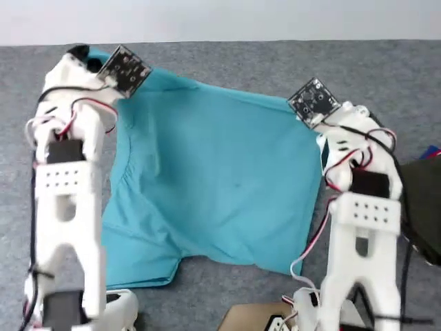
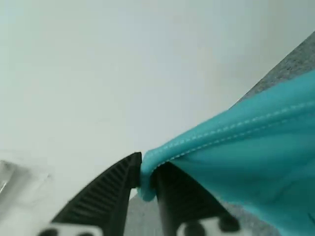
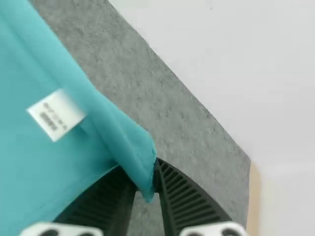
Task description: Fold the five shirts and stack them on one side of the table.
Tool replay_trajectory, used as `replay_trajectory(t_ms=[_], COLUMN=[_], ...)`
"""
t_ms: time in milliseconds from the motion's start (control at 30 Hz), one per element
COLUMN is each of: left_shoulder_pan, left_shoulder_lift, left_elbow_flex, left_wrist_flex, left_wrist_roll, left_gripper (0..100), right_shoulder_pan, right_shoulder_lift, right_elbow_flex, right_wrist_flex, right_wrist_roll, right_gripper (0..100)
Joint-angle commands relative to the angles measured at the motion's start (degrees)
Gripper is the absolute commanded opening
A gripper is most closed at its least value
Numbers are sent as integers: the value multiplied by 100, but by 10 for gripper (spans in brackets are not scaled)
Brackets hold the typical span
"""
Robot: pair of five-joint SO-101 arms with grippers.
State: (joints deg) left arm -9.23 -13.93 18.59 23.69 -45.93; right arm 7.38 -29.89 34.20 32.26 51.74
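Left end effector (image 2: 146, 173) pinches the stitched hem of the shirt (image 1: 220, 186). Right end effector (image 3: 147, 183) pinches a second edge, with the label near its fingertips. The shirt spans between them, trailing back over the bench (image 1: 275, 62). Judgement: a two-point hold stretches the cloth flat for folding.

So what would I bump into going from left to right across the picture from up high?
Left arm → teal shirt → right arm → dark thing at the edge.
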Motion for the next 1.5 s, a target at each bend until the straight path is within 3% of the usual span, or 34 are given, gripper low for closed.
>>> replay_trajectory(t_ms=[0,500,733,1000,1200,1467], left_shoulder_pan=[141,255,167,62,97,369], left_shoulder_lift=[519,3077,3622,3675,3349,2629], left_elbow_flex=[-787,-3618,-4075,-4101,-4101,-4101], left_wrist_flex=[-211,-185,-185,-97,1354,4352], left_wrist_roll=[53,193,176,176,176,176], left_gripper=[6,6,6,6,6,6], right_shoulder_pan=[-4,-13,-233,-382,-251,-198], right_shoulder_lift=[523,3705,4629,4760,4497,3987], right_elbow_flex=[-615,-4281,-5240,-5336,-5336,-5336], right_wrist_flex=[-532,-585,-585,-171,840,2598], right_wrist_roll=[44,62,70,70,70,70], right_gripper=[11,11,11,11,11,11])
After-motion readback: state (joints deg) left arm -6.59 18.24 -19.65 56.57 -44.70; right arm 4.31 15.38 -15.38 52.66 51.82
